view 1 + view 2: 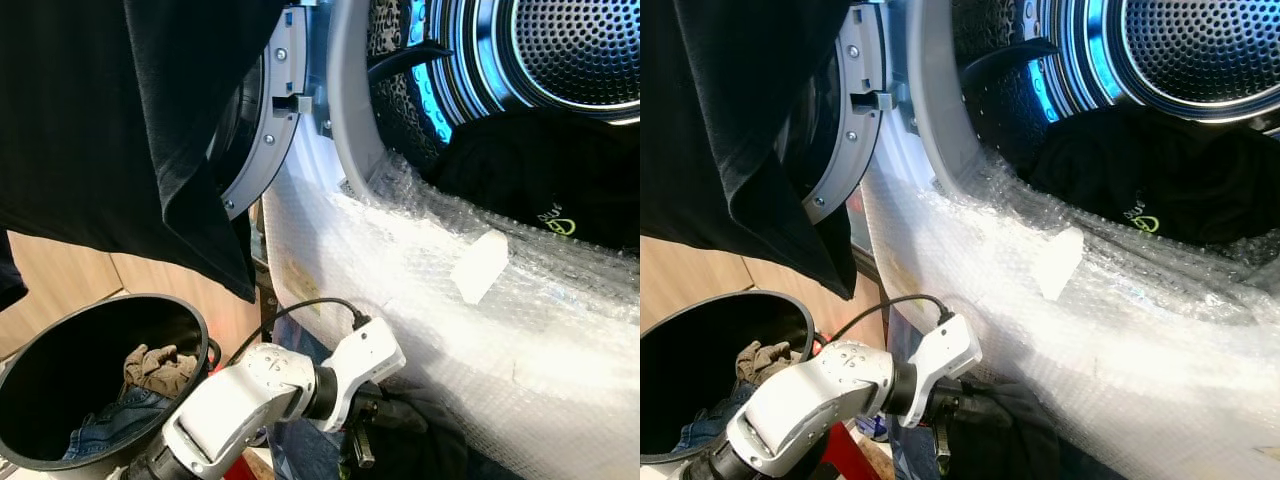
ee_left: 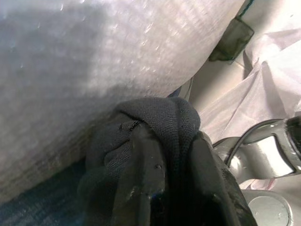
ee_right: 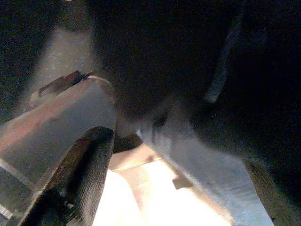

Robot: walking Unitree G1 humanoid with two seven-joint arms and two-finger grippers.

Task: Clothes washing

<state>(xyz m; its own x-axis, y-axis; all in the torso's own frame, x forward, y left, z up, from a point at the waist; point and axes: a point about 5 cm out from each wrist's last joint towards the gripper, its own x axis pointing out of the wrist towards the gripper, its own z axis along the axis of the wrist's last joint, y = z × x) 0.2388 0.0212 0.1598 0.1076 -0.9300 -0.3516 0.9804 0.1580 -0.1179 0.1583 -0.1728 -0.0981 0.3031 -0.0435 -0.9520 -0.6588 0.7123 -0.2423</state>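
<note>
My left gripper (image 1: pixel 362 440) hangs low in front of the washing machine, shut on a dark knit garment (image 2: pixel 160 117) that bunches around its fingers (image 2: pixel 141 169). The machine's door (image 1: pixel 262 120) stands open, and a black T-shirt (image 1: pixel 120 120) hangs in front of it at the upper left. Dark clothes (image 1: pixel 540 180) lie in the drum (image 1: pixel 580 50), one with a green logo. A black bucket (image 1: pixel 60 370) at the lower left holds jeans and a brown cloth (image 1: pixel 155 368). In the right wrist view my right gripper (image 3: pixel 178 188) has its fingers (image 3: pixel 84 174) wide apart, with dark cloth beyond them.
Bubble wrap (image 1: pixel 480 330) covers the machine's front and lower door rim, with a white tape patch (image 1: pixel 480 265) on it. A black cable (image 1: pixel 300 310) loops from my left wrist. Wood-look panels (image 1: pixel 70 280) stand behind the bucket.
</note>
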